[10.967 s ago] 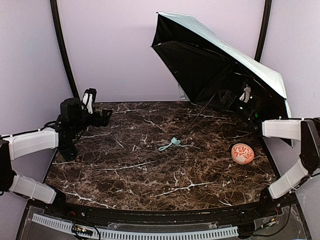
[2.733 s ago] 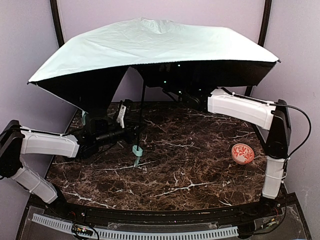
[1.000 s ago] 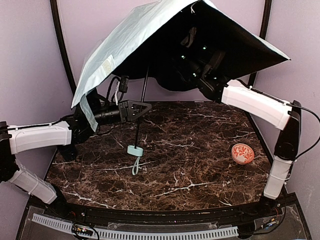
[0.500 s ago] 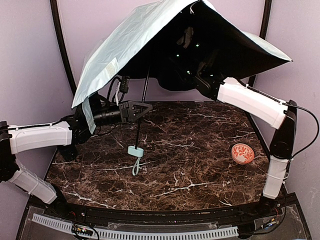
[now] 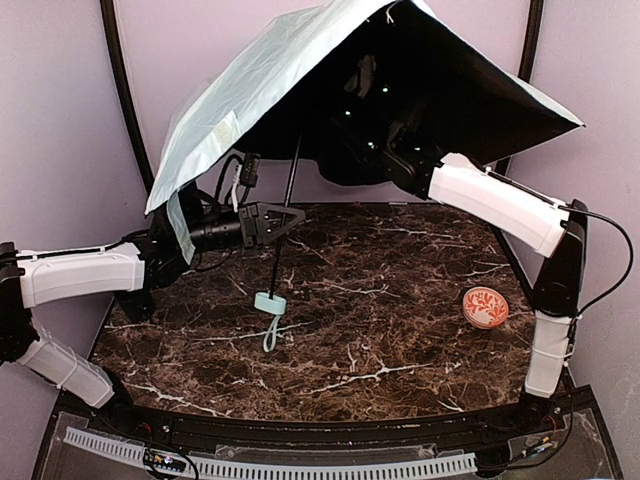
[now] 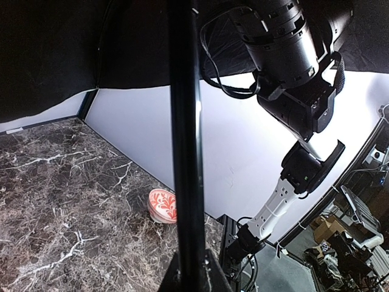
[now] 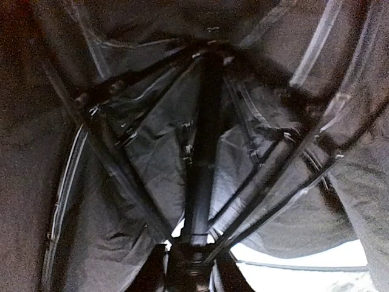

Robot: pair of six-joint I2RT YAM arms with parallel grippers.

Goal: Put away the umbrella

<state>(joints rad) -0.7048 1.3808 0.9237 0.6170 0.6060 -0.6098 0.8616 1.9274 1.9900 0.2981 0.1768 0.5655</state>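
The umbrella (image 5: 260,90) canopy above the right gripper (image 7: 189,271) shadows it; its fingertips are cropped, apparently pinching the shaft.

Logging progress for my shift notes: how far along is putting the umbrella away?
Done: the umbrella is held upright between the grippers. In hand: the left gripper clamps its shaft, and the right gripper closes on the slider under the canopy. Left: the canopy is spread open, so collapsing, folding and stowing all remain.
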